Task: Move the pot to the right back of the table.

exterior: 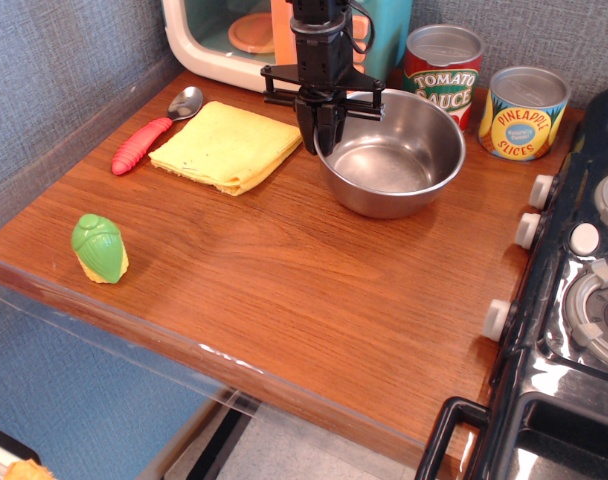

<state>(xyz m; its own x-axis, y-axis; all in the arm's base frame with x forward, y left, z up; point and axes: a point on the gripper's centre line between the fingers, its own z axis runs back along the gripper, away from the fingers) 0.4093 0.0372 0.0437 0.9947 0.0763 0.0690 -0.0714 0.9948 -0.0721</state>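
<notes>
The shiny steel pot [394, 165] sits low on the reddish-brown table [314, 270], right of centre toward the back, in front of the two cans. My black gripper [324, 138] hangs straight down over the pot's left rim. Its fingers are pinched together on that rim. The pot is empty inside.
A tomato sauce can [442, 62] and a pineapple slices can [524, 112] stand at the back right. A yellow cloth [227, 146], a red-handled spoon [149, 137] and a green toy [99, 247] lie on the left. A toy oven [224, 40] stands at the back. A black stove [584, 300] borders the right.
</notes>
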